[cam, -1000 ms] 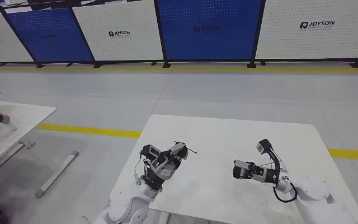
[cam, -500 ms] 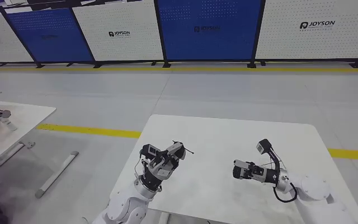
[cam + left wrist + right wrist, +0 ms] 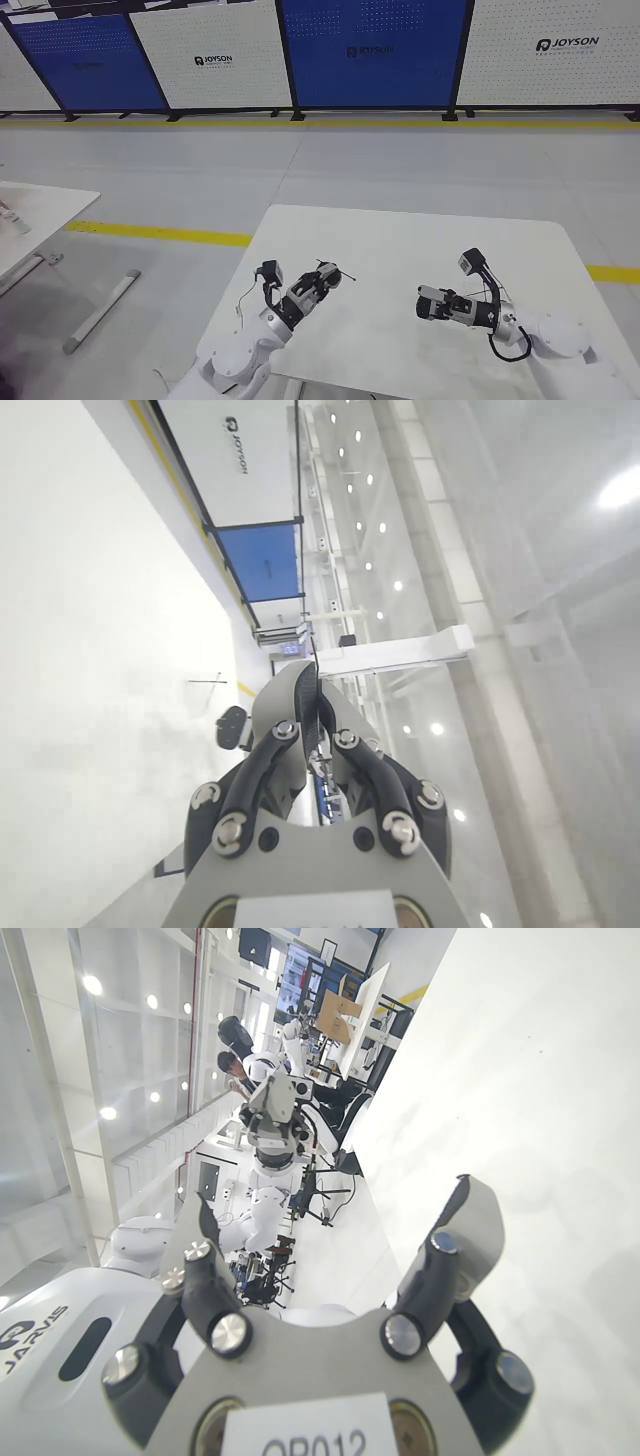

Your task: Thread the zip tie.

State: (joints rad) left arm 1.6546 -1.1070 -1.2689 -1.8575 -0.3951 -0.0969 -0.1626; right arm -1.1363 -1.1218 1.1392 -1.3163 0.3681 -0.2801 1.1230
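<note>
Two grippers are being tracked over the table (image 3: 420,235) — one is being re-posed, the other is being left as it was.

Across the last second the left gripper (image 3: 322,281) is being rolled at the wrist and carried a little further in from the table's near edge. Its forearm is being dropped lower toward that edge. The zip tie (image 3: 336,268) is being carried along with it, clear of the table top, as a thin dark strip poking out past the fingertips.

In the left wrist view the left gripper (image 3: 312,680) is being kept clenched on the zip tie (image 3: 314,655), with a short length sticking out beyond the tips. Whether the head or the tail is being presented cannot be told.

The right gripper (image 3: 422,303) is being held over the table's near half, well apart from the tie, with no shift in place. In the right wrist view the right gripper (image 3: 332,1190) is being kept with its jaws spread and nothing between them.

Reading — the roll is being taken as a re-aiming of the tie, not as threading proper. No loop is being formed, and the tie's other end is not yet being taken up by the free gripper. The task is being judged as early, with alignment only now being set up.
</note>
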